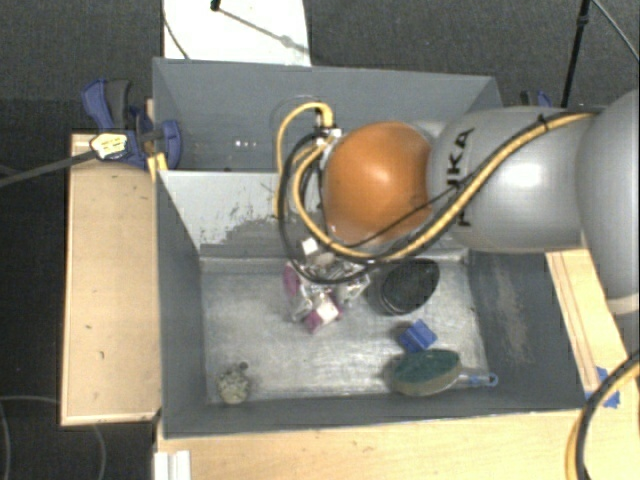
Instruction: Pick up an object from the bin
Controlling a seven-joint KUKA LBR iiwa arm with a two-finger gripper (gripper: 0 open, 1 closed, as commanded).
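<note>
Front left of bin [186, 288]: small grey-brown lump [235, 384], alone. Front right: dark green oval pad [424, 371] with a blue handle end; a small blue block [415, 335] just behind it. Mid-floor toward the back wall: small purple-and-white piece [323, 315], blocky, pale on its faces, a fingertip of the gripper [322, 296] itself. A second purple bit [291, 281], another of the gripper's fingers, is just to its left. A black round disc [405, 286] lies just to its right. Gripper opening: cannot tell, hidden by cables and the orange cover [375, 183].

Bin [270, 353] — grey metal, scuffed, matt; orange cover [375, 183] glossy, smooth; black disc [407, 286] matt.
</note>
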